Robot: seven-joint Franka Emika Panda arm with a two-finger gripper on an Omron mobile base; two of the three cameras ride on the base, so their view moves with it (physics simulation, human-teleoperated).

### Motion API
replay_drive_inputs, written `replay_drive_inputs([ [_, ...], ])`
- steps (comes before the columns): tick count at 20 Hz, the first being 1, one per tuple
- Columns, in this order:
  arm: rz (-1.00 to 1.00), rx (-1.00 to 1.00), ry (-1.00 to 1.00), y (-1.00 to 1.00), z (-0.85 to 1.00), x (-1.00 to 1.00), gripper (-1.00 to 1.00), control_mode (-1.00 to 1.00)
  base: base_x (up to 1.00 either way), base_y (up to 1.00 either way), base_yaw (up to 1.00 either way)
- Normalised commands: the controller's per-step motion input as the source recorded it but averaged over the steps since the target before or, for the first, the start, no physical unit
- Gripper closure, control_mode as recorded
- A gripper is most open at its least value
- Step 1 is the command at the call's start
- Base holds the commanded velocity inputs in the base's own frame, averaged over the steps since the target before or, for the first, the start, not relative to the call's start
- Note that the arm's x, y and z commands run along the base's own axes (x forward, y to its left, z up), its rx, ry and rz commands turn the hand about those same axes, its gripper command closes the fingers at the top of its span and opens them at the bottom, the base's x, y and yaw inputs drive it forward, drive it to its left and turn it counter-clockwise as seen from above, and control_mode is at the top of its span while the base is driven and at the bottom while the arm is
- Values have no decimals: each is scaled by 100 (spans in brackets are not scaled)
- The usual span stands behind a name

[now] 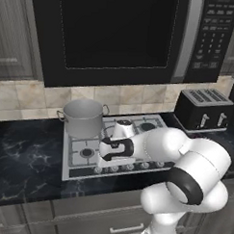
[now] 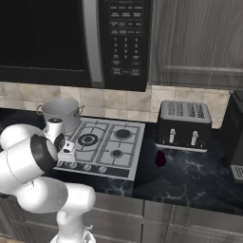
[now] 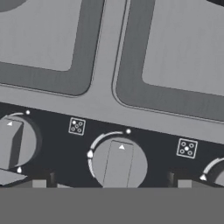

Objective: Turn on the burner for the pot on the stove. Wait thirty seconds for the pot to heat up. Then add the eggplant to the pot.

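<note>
The grey metal pot (image 1: 82, 117) (image 2: 60, 112) stands on the back left burner of the silver stove (image 1: 139, 148) (image 2: 124, 154). My gripper (image 1: 106, 163) (image 2: 66, 154) hangs over the stove's front row of knobs, pointing down. In the hand view the gripper (image 3: 111, 186) is open, and its two fingertips (image 3: 39, 184) straddle a round knob (image 3: 118, 164) without touching it. Another knob (image 3: 15, 142) sits to that knob's left. The small dark maroon eggplant (image 2: 161, 159) lies on the counter in front of the toaster, right of the stove.
A black toaster (image 1: 203, 109) (image 2: 184, 124) stands on the dark marble counter right of the stove. A black microwave (image 1: 118, 32) (image 2: 71, 38) hangs above the cooktop. The counter (image 1: 25, 153) runs on to the left of the stove.
</note>
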Motion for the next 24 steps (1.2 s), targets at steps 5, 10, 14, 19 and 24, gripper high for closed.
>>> replay_drive_inputs([
  [5, 0, 0, 0, 0, -13, 19, -100, -100, 0, 0, 0],
  [10, 0, 0, 0, 0, -19, 9, -100, -100, 0, 0, 0],
  [14, 0, 0, 0, -3, -27, 11, -100, -100, 0, 0, 0],
  [19, 0, 0, 0, -1, -37, 6, 100, -100, 0, 0, 0],
  [24, 0, 0, 0, -10, -35, 0, 100, -100, 0, 0, 0],
])
